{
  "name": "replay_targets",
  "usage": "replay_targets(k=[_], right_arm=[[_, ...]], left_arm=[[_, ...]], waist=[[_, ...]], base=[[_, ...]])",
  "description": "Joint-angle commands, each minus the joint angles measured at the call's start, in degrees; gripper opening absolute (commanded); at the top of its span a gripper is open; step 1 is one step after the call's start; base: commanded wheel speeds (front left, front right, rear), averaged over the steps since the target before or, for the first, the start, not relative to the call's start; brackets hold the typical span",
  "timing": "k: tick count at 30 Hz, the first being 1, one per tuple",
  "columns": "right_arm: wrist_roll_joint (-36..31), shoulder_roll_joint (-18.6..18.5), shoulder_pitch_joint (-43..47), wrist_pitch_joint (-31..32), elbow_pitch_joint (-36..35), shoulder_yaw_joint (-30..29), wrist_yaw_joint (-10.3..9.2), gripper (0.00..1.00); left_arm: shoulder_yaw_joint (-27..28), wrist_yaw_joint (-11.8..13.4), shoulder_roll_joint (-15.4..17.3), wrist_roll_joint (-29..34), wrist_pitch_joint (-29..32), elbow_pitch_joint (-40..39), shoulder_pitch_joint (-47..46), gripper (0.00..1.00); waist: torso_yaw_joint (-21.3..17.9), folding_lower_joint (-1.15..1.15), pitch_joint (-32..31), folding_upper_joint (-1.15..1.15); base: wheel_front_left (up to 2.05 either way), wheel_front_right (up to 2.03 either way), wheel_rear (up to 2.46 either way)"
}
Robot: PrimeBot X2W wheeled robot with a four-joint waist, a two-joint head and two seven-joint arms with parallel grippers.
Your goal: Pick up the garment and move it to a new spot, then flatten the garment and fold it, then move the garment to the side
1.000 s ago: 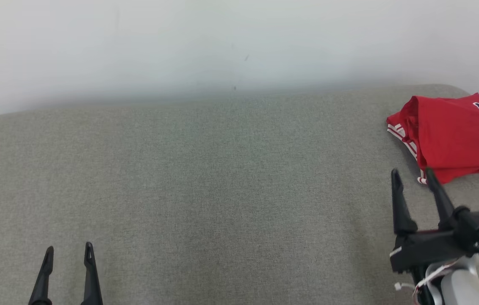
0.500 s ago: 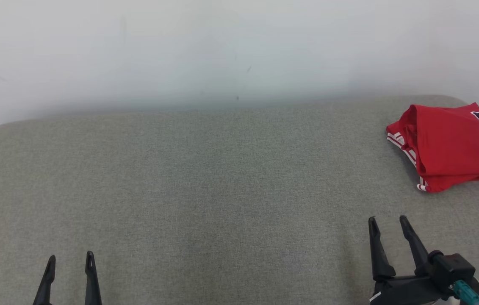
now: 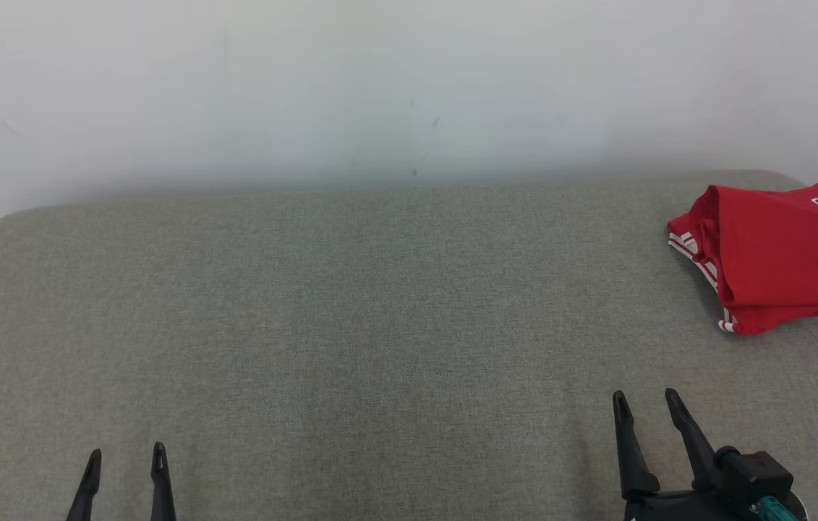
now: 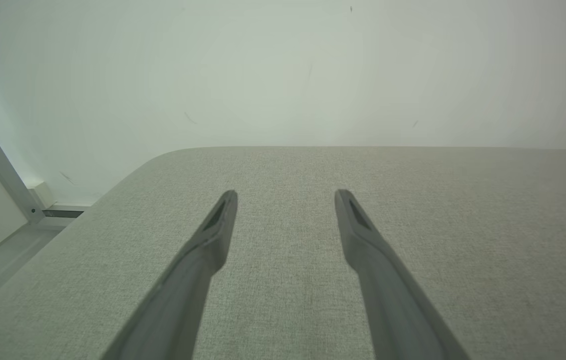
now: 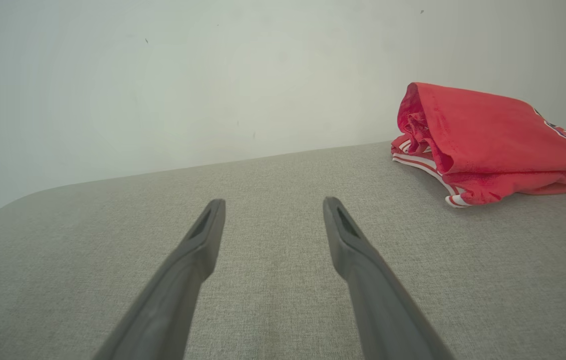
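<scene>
A red garment point(image 3: 777, 253) with white stripes and dark lettering lies folded at the far right edge of the grey fabric surface point(image 3: 380, 325). In the right wrist view the garment point(image 5: 493, 145) sits to the upper right of the fingers, apart from them. My right gripper point(image 3: 646, 397) is open and empty at the lower right, well short of the garment. Low at the left, my left gripper point(image 3: 126, 454) stands open with nothing between its fingers. Both wrist views show the jaws spread over bare fabric: left gripper point(image 4: 286, 195), right gripper point(image 5: 272, 202).
A pale wall point(image 3: 380, 87) runs behind the surface. The surface has rounded back corners. In the left wrist view a metal rail point(image 4: 2, 175) and floor strip lie past the surface's left edge.
My right gripper has drawn back from the garment's near edge toward the lower left. The head view has tilted a little, so the whole scene sits lower. The garment stays put.
</scene>
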Motion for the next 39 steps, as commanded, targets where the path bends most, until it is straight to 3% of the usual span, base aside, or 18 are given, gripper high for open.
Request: replay_targets(k=[1,16,17,21,39], right_arm=[[-0.4,0.4,0.8,-0.2,0.1,0.1,-0.18,1.00],[-0.5,0.6,1.4,-0.2,0.4,-0.1,-0.18,1.00],[-0.4,0.3,0.9,0.0,0.4,-0.1,0.00,0.00],[0.5,0.3,1.3,0.6,2.0,-0.3,0.00,0.00],[20.6,0.7,-0.4,5.7,1.2,-1.6,-0.02,0.00]], left_arm=[[-0.1,0.0,-0.1,0.3,-0.2,0.3,-0.3,1.00],[-0.3,0.4,-0.1,1.2,-0.2,0.7,-0.4,1.00],[-0.2,0.3,0.0,0.9,0.0,0.7,-0.2,0.00],[0.0,0.2,-0.3,0.1,0.6,2.5,-0.2,0.00],[-0.4,-0.2,-0.3,-21.8,5.8,3.2,-2.9,0.00]], waist=[[0.1,0.00,0.0,0.00],[-0.1,0.00,-0.5,0.00],[-0.1,0.00,-0.5,0.00],[-0.1,0.00,-0.5,0.00],[0.0,0.00,-0.4,0.00]], base=[[0.00,0.00,0.00],[0.00,0.00,0.00],[0.00,0.00,0.00],[0.00,0.00,0.00],[0.00,0.00,0.00]])
